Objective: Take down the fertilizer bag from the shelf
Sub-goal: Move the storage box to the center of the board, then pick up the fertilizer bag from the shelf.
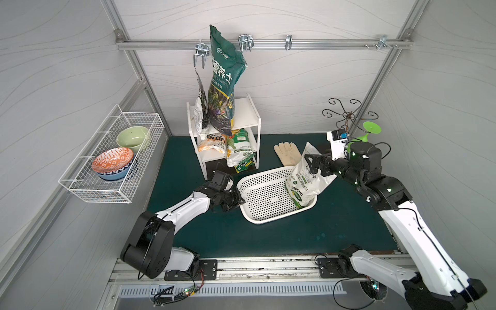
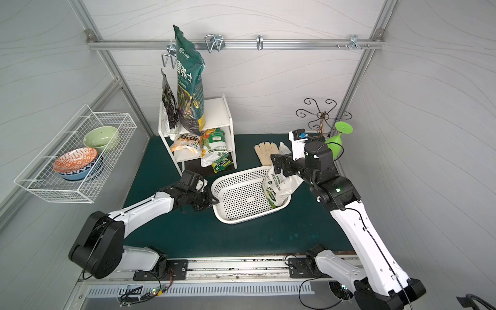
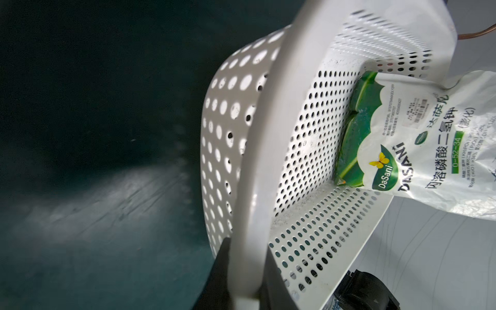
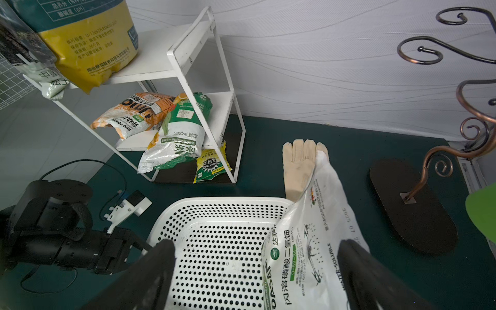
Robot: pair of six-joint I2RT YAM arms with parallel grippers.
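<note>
The left claw [image 1: 239, 201] is pinched on the left-hand rim of the white perforated basket [image 1: 264, 171], which sits on the dark green surface [image 1: 268, 241]. The left wrist view shows that rim running between its dark fingers. The right claw [image 1: 311, 165] is spread wide. In the right wrist view its fingers stand either side of the fertilizer bag [image 1: 303, 182], with a clear gap on one side, so it grips nothing.

The bag is white with a green leaf base. It reads "DASANI" in large letters, "DaSani" on a green badge with a yellow butterfly, "0-52-34" on a green bar and "WATER-SOLUBLE" along one edge, beside large Chinese characters. It is off the shelf [image 1: 247, 112], standing bottom down in the right-hand end of the basket. It leans out over the rim, with its top near a cream glove [image 1: 287, 155]. Its upper part is right at the right claw, and the left claw is across the basket from it.

A tall dark-green bag [image 1: 224, 80] stands on the shelf's top board. On the lower board lie an orange-and-white bag [image 4: 134, 115] marked "BUD POWER" and a green-and-white bag [image 4: 177, 139]. A small yellow packet [image 4: 210, 166] reading "Garden baby" lies at the shelf's foot.
</note>
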